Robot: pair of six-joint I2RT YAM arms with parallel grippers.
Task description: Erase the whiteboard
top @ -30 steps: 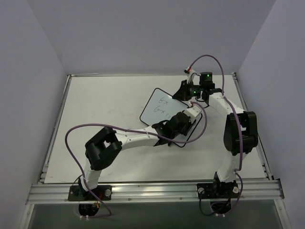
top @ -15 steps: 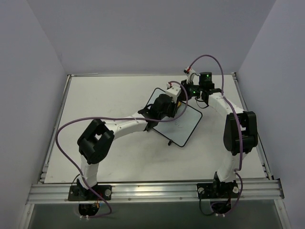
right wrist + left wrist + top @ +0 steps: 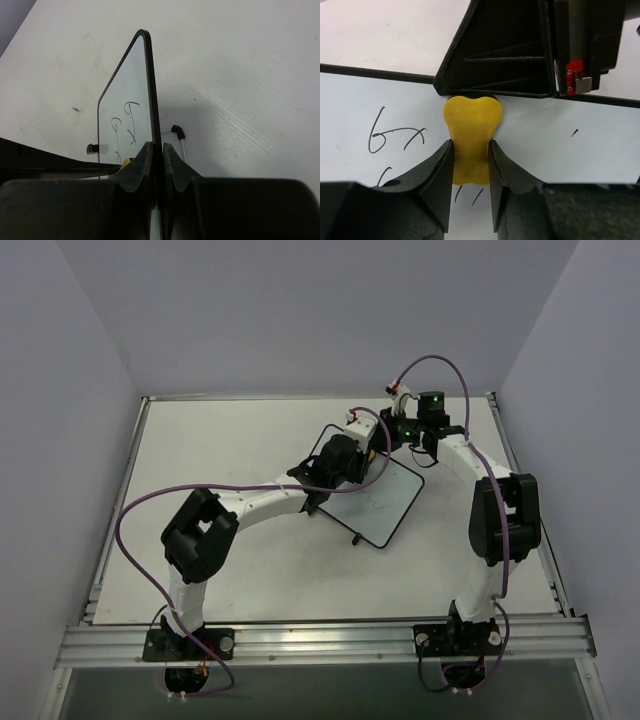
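The whiteboard [image 3: 385,502] is a white board with a thin black rim, lying slanted at the table's middle. It shows in the left wrist view [image 3: 570,160] with dark handwriting, "6x" [image 3: 395,135] on the left. My left gripper [image 3: 372,445] is shut on a yellow eraser [image 3: 471,140], pressed on the board near its far edge. My right gripper [image 3: 392,436] is shut on the board's rim [image 3: 152,107], seen edge-on in the right wrist view. Writing [image 3: 131,120] shows on the board face there.
The right gripper's black body [image 3: 520,50] stands just past the eraser in the left wrist view. A small black foot [image 3: 177,131] of the board rests on the white table [image 3: 200,460]. Raised table rims [image 3: 120,500] run along the sides.
My left gripper moved with the eraser from the board's near right part to its far edge by the right gripper. The right arm stayed put.
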